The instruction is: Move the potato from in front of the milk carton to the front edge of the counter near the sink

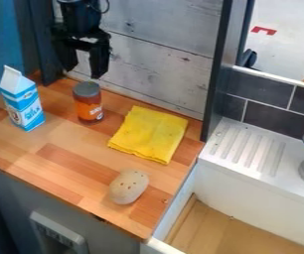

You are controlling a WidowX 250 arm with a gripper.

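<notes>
wide black gripper (pixel 84 73) hangs near the jar (pixel 90 106)

from where i stand, the gripper is up and to the left of the yellow cloth (pixel 149 134). its two fingers point down and are wide apart, with a gap between them. the jar is the thing nearest to it. this jar is orange with a gray lid, and it stands up just to the left of the cloth, not touching it. farther left of the cloth, past the jar, stands a blue and white carton (pixel 26 106). the cloth lies flat on the wooden counter (pixel 61 161). in front of it lies a pale, lumpy potato (pixel 128 186) with little dark spots. to the right of the cloth is a white sink (pixel 261 191) with long grooves on its top.
</notes>
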